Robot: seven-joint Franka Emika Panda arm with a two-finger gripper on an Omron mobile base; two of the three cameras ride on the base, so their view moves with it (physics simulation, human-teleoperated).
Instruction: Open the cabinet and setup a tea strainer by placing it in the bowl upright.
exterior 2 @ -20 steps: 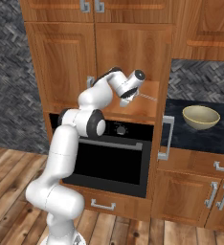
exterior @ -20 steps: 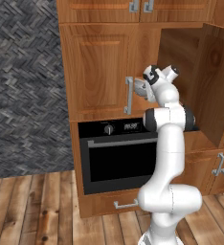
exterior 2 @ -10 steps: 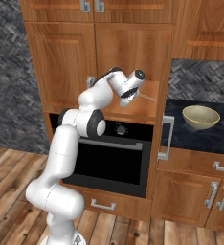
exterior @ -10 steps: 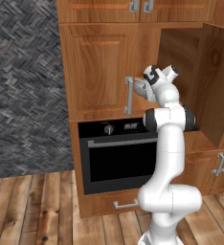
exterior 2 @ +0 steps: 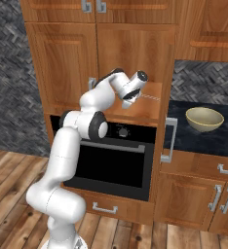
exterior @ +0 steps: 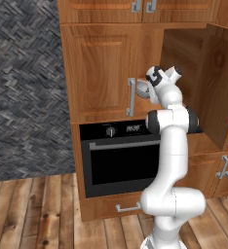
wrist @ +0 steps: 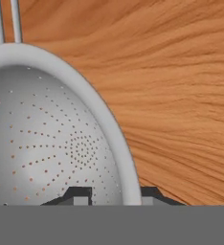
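The cabinet [exterior 2: 135, 63] stands with its right door [exterior: 203, 82] swung out, so the opening step looks done. The claw [wrist: 111, 197] is inside, at the strainer [wrist: 51, 139] that sits on the wooden shelf [wrist: 181, 95]. In the hand view its 2 dark tips straddle the strainer's rim, 1 inside the perforated wall and 1 outside. The gap between them is wider than the rim, so they do not yet grip it.

Over the last second very little has moved: in both base views the arm keeps nearly the same pose, with only a slight settling of the wrist towards the shelf. I read that as the reach being over and the grasp being the step in hand.

The bowl [exterior 2: 204, 119] waits on the dark counter [exterior 2: 184, 138] to the right of the cabinet, well apart from the strainer. Once the rim is gripped, the strainer must be lifted clear of the shelf, carried past the open door and set down open side up.
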